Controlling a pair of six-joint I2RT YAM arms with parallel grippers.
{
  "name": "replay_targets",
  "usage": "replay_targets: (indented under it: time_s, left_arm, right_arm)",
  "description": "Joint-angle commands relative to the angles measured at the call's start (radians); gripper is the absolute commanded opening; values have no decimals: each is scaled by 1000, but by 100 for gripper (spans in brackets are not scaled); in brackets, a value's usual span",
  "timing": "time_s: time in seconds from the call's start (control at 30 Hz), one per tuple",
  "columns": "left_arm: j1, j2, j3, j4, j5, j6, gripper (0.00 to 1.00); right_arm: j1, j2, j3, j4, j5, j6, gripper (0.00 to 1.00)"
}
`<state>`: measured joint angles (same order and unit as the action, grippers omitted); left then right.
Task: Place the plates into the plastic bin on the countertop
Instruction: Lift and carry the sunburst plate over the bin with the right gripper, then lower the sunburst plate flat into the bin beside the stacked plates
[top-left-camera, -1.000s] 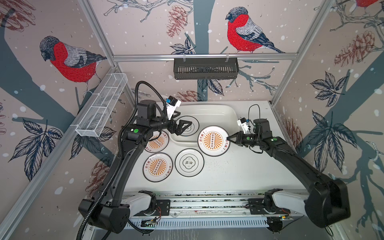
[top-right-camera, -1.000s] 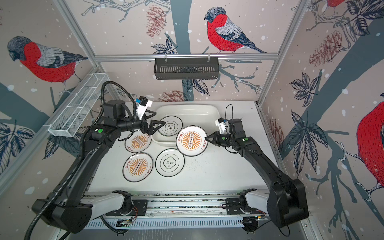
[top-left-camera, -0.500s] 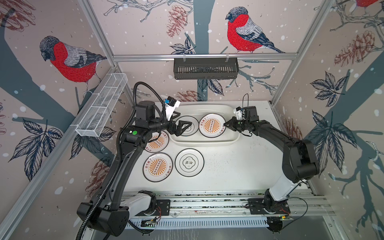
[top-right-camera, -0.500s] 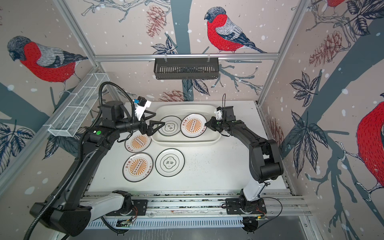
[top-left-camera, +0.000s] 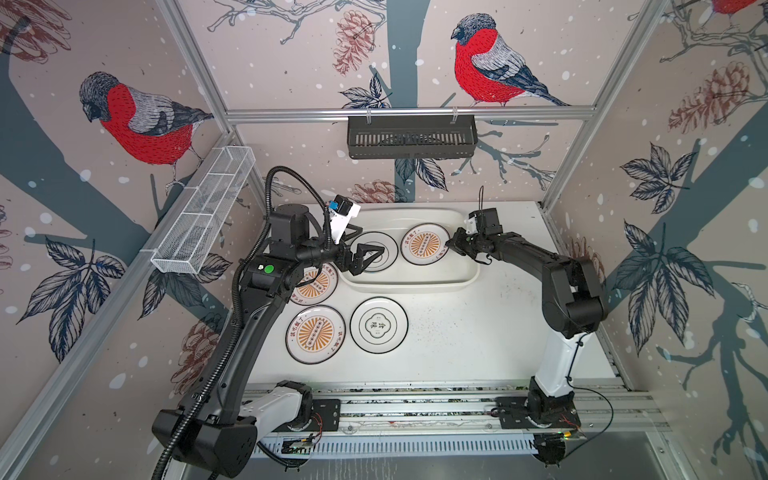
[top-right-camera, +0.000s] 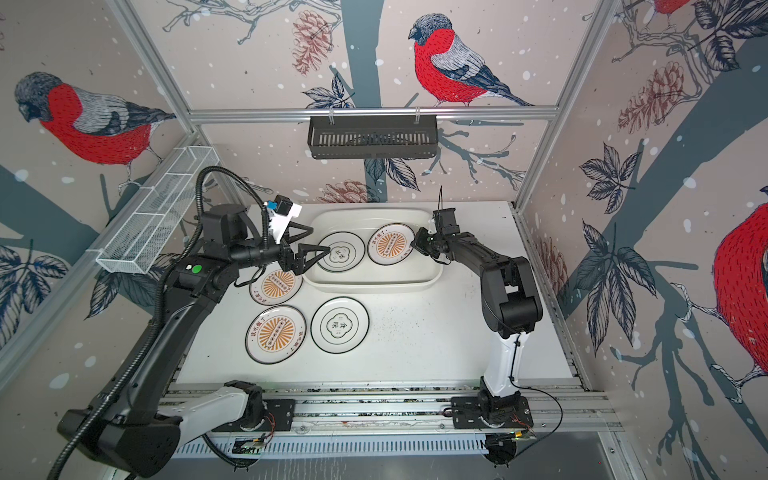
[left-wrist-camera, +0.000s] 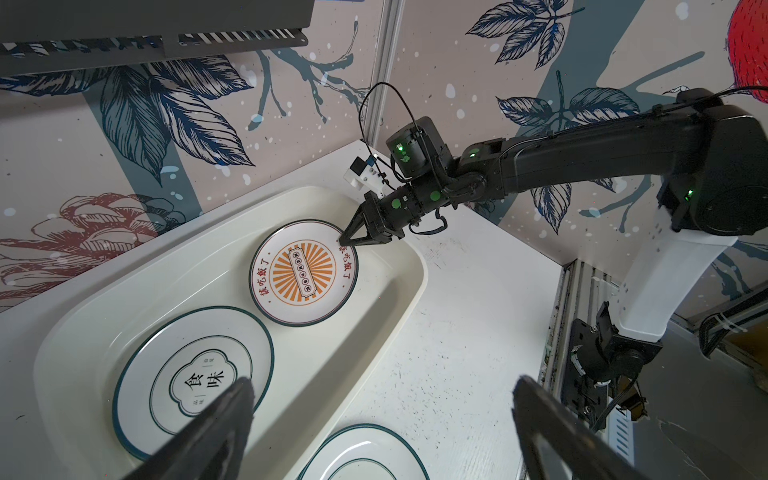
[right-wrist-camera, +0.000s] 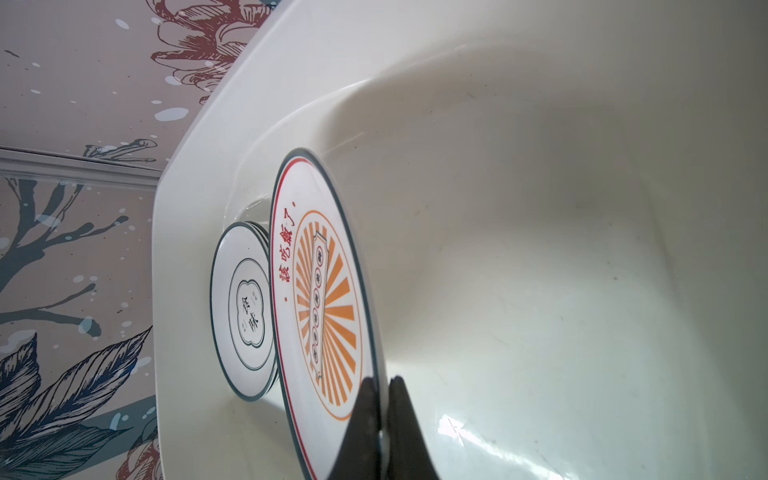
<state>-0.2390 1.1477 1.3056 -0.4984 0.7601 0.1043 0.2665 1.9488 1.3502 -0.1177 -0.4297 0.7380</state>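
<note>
On the left wall we see a white wire basket (top-left-camera: 203, 216), hung above the countertop (top-left-camera: 478, 332). To its right the left claw (top-left-camera: 371, 240) reaches over the left end of the bin (top-left-camera: 415, 284), its two fingers (left-wrist-camera: 224, 415) spread wide apart and gripping nothing (the left wrist view shows nothing caught between them). Under that arm, on the countertop just outside the bin's left end, lies a half-hidden sunburst plate (top-left-camera: 316, 286), partly covered by the arm. Nearer to us lie the near sunburst plate (top-left-camera: 315, 334) and, just to its right, the near flower plate (top-left-camera: 378, 325), the two close but apart. High on the far wall hangs a black slatted basket (top-left-camera: 411, 137). The bin sits at the far side of the countertop, and in its left half lies the far flower plate (top-left-camera: 386, 262). In the right wrist view extra rims show beneath it, so it seems to top a small stack, though we cannot count it. Just beside it on the right, also inside the bin, is the far sunburst plate (top-left-camera: 424, 245), and the right claw (top-left-camera: 449, 245) is clamped together on its right rim. Whether that plate lies flat on the bin's floor we cannot tell.
</note>
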Motion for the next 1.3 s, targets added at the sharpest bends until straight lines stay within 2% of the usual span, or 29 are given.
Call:
replay_targets:
  time_s: [0.0, 0.53, 1.27]
  left_arm:
    - [0, -6, -6, 29, 26, -6, 96]
    - [0, -3, -17, 46, 44, -16, 96]
    - [0, -1, -25, 58, 54, -23, 96]
  right_arm:
    - [-1, 19, 10, 37, 27, 31, 0]
    - [-11, 67, 26, 5, 96, 20, 1]
    - [-26, 83, 14, -17, 129, 10, 13]
